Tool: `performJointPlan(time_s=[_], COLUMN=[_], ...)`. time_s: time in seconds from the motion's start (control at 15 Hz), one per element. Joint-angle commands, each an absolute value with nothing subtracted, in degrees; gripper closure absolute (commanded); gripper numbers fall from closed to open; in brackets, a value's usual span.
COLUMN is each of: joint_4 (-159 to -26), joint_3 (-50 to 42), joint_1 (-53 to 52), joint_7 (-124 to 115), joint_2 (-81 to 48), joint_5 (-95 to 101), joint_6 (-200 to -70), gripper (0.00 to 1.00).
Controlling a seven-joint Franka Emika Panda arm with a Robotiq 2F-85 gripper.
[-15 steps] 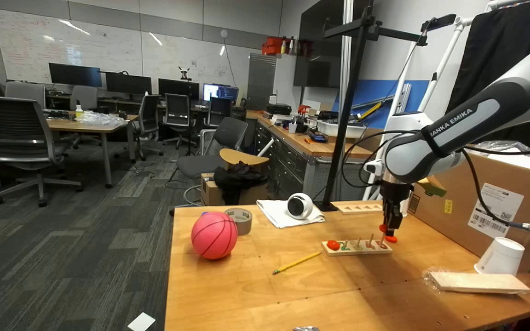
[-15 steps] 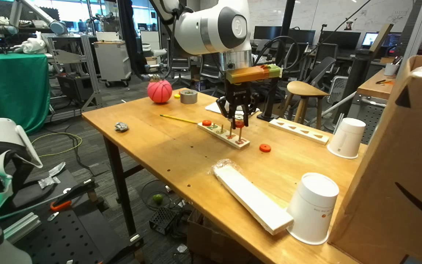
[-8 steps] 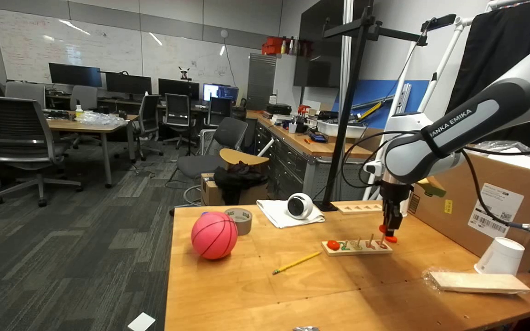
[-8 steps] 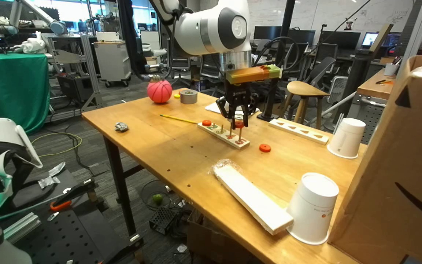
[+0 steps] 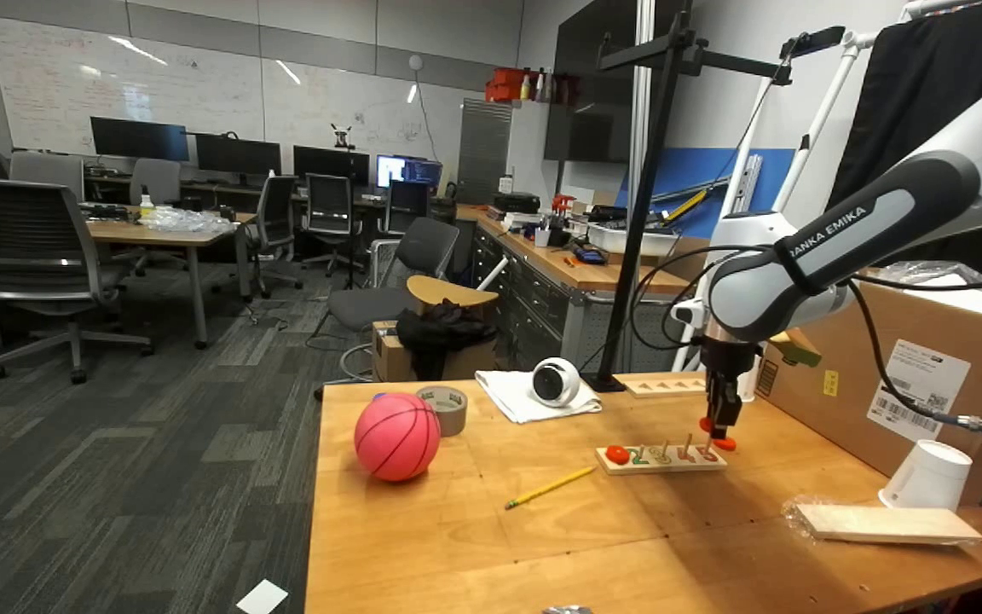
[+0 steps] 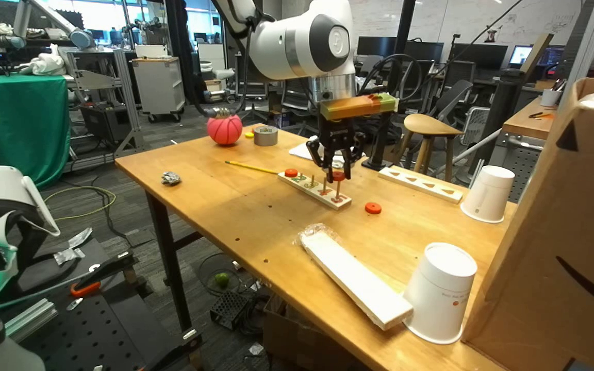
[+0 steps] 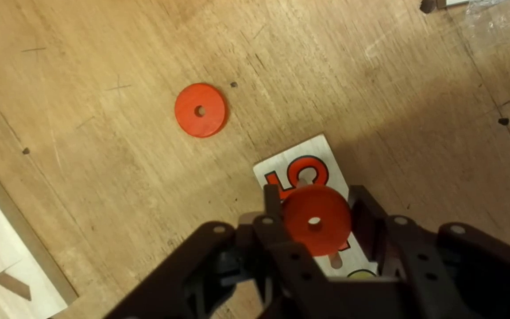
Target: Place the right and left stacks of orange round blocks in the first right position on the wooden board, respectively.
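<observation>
From the left in an exterior view, a crumpled grey wad (image 6: pixel 170 178) lies near the edge of the wooden table (image 6: pixel 199 198). Next comes a pink basketball (image 6: pixel 225 129), then a yellow pencil (image 6: pixel 250 167) slanting toward the wooden number board (image 6: pixel 311 189), and behind it a grey tape roll (image 6: pixel 266 136). The board lies flat, upright pegs (image 6: pixel 337 191) rising from it. A flat-lying orange disc (image 6: pixel 291 172) covers its left end, beside the printed 2.

Over the right end — the one marked 5 — hangs the gripper (image 6: pixel 338 176), its fingers clamped on either side of a pierced orange disc (image 7: pixel 321 204) raised above the board's face. Whether that disc touches a peg top, I cannot tell. Just past the board, a loose orange disc (image 6: pixel 373 208) lies on the table, apart from it; its central hole shows in the wrist view.

Rightward lie a pale bar (image 6: pixel 355 279) partly in clear wrap (image 6: pixel 319 229) and, farther back, a slotted pale board (image 6: pixel 410 184). Then an upturned paper cup (image 6: pixel 441 293) at the bar's end, a farther paper cup (image 6: pixel 488 193), also upturned, and a cardboard box (image 6: pixel 544 232).
</observation>
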State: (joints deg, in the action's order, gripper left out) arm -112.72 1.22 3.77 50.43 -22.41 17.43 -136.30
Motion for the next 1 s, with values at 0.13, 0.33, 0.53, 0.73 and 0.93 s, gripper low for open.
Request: performJointPlan(time_s=[0.13,0.33,0.53,0.73,0.93], joint_4=[-109.26,-108.64,-109.32,-110.82,-111.53], joint_3=[0.57,0.25,0.37,1.19,1.35], joint_1=[3.64,3.92,4.35,4.72,4.36], joint_7=[50.34,50.38,50.61,51.32,50.81], joint_2=[-24.32,-24.67,-24.02,-22.48,-21.93], joint_5=[18.41,18.20,17.49,16.15,16.36], joint_6=[-135.29,-135.01,-134.70,-134.57,-134.83], gripper=[0.83,0.83,0.83,0.83,0.83])
